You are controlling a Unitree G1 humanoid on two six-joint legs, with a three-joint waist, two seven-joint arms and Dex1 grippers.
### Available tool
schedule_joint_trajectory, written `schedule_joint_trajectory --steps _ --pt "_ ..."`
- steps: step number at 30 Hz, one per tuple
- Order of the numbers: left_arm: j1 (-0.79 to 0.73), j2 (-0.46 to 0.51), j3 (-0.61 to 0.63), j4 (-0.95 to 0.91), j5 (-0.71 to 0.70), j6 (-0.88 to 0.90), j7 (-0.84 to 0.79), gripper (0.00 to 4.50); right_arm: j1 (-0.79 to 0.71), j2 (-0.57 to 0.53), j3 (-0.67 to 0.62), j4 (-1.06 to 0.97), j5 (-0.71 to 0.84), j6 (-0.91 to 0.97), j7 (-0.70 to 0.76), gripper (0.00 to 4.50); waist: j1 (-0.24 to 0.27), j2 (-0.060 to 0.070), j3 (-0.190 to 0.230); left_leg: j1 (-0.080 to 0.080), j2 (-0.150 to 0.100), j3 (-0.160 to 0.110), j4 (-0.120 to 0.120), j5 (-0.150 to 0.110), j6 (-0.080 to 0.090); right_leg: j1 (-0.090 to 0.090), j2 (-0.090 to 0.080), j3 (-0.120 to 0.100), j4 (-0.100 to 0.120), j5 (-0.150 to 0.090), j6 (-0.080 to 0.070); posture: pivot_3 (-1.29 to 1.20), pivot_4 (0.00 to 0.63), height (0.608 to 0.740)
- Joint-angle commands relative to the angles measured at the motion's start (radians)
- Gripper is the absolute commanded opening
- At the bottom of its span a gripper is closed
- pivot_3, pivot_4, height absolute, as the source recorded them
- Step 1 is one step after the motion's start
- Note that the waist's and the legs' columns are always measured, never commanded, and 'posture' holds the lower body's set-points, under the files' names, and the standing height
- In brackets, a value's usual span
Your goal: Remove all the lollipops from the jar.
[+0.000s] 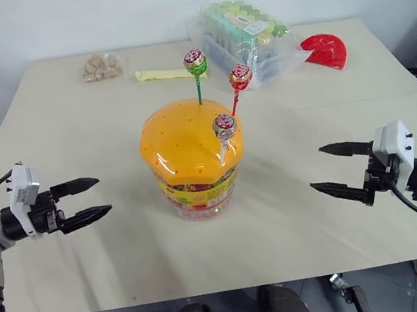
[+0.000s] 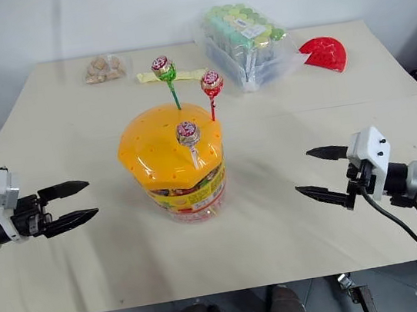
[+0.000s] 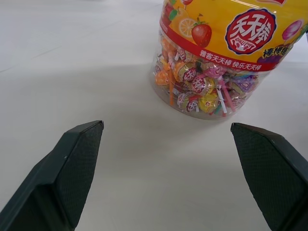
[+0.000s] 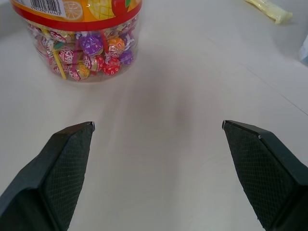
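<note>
You have bare table (image 1: 295,221) on both sides of the jar (image 1: 192,158); left gripper (image 1: 92,198) and right gripper (image 1: 333,168) gape wide, empty, well clear of its three lollipops (image 1: 224,126).

Cream counter (image 1: 91,258) carrying: jar (image 1: 193,158) sitting centrally; bagged brown snacks (image 1: 100,66), yellow packet (image 1: 162,74), bottle pack (image 1: 248,38) and red wedge (image 1: 326,51) lying along the far edge.

orange-lidded jar (image 2: 174,161) mid-table, three lollipops (image 2: 188,133) poking up from the lid, both grippers (image 2: 75,202) (image 2: 321,173) spread wide either side, holding nothing
</note>
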Motion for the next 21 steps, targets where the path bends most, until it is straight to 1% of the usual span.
schedule_joint_trajectory --steps 1,2,4,5,7,9,12,14,16,18,19,21 --pt "-0.007 0.022 0.025 -0.043 -0.030 -0.008 -0.042 4.50 -0.008 -0.012 -0.028 -0.044 0.023 0.015 -0.005 4.47 0.000 0.000 0.000 0.000 0.000 0.000 0.000 0.000 0.000 0.000 0.000 0.000 0.000 0.000 0.000 0.00 0.150 0.740" --pt "-0.006 0.024 0.022 -0.046 -0.024 -0.009 -0.042 4.50 -0.008 -0.012 -0.032 -0.051 0.026 0.024 -0.010 4.47 0.000 0.000 0.000 0.000 0.000 0.000 0.000 0.000 0.000 0.000 0.000 0.000 0.000 0.000 0.000 0.00 0.150 0.740" --pt "-0.013 0.021 0.018 -0.052 -0.003 0.008 0.009 4.50 -0.001 -0.014 -0.043 -0.080 0.029 0.061 -0.043 4.47 0.000 0.000 0.000 0.000 0.000 0.000 0.000 0.000 0.000 0.000 0.000 0.000 0.000 0.000 0.000 0.00 0.150 0.740" --pt "-0.015 0.025 0.014 -0.057 -0.011 0.044 0.014 4.50 0.006 -0.014 -0.050 -0.098 0.030 0.079 -0.062 4.47 0.001 0.000 0.000 0.000 0.000 0.000 0.000 0.000 0.000 0.000 0.000 0.000 0.000 0.000 0.000 0.00 0.150 0.740" --pt "-0.007 0.026 0.016 -0.080 -0.021 0.061 0.016 4.50 0.021 -0.017 -0.071 -0.140 0.032 0.120 -0.100 4.47 0.001 0.000 0.000 0.000 0.000 0.000 0.000 0.000 0.000 0.000 0.000 0.000 0.000 0.000 0.000 0.00 0.150 0.740" --pt "0.004 0.027 0.024 -0.109 -0.036 0.085 0.012 4.50 0.033 -0.021 -0.104 -0.206 0.069 0.188 -0.145 4.47 0.002 0.000 0.000 0.000 0.000 0.000 0.000 0.000 0.000 0.000 0.000 0.000 0.000 0.000 0.000 0.00 0.150 0.740" --pt "0.009 0.017 0.035 -0.138 -0.037 0.063 0.012 4.50 0.037 -0.056 -0.129 -0.290 0.104 0.297 -0.193 4.47 0.002 0.000 0.000 -0.001 0.000 0.000 0.000 0.000 0.000 0.000 0.000 0.000 0.000 0.000 0.000 0.00 0.150 0.740" --pt "-0.007 0.023 0.046 -0.146 -0.084 0.130 -0.001 4.50 -0.009 -0.047 -0.167 -0.343 0.187 0.355 -0.245 4.47 0.002 0.000 0.000 -0.001 0.000 -0.001 0.000 0.000 0.000 0.000 0.000 0.000 0.000 0.000 0.000 0.00 0.150 0.740" --pt "-0.018 0.021 0.053 -0.150 -0.101 0.124 -0.018 4.50 -0.069 -0.039 -0.186 -0.367 0.251 0.395 -0.292 4.47 -0.001 0.000 0.000 -0.001 0.000 -0.002 0.001 0.000 0.000 -0.001 0.000 0.001 0.000 0.000 0.000 0.00 0.150 0.740" --pt "-0.033 0.013 0.061 -0.151 -0.106 0.097 -0.025 4.50 -0.130 -0.037 -0.174 -0.354 0.279 0.414 -0.317 4.47 -0.001 0.000 0.000 0.000 0.001 -0.003 0.001 0.000 0.000 -0.001 0.000 0.001 0.001 0.000 0.000 0.00 0.150 0.740" --pt "-0.046 0.007 0.070 -0.149 -0.130 0.103 -0.042 4.50 -0.166 -0.036 -0.162 -0.338 0.288 0.416 -0.321 4.47 -0.001 0.000 0.000 0.000 0.001 -0.003 0.001 0.000 0.000 -0.001 0.000 0.001 0.001 0.000 0.000 0.00 0.150 0.740" --pt "-0.067 0.011 0.078 -0.136 -0.149 0.095 -0.075 4.50 -0.256 -0.024 -0.119 -0.289 0.300 0.412 -0.316 4.47 -0.001 0.000 0.001 -0.001 0.000 -0.003 0.001 0.000 0.000 -0.001 0.000 0.001 0.001 0.000 0.000 0.00 0.150 0.740"
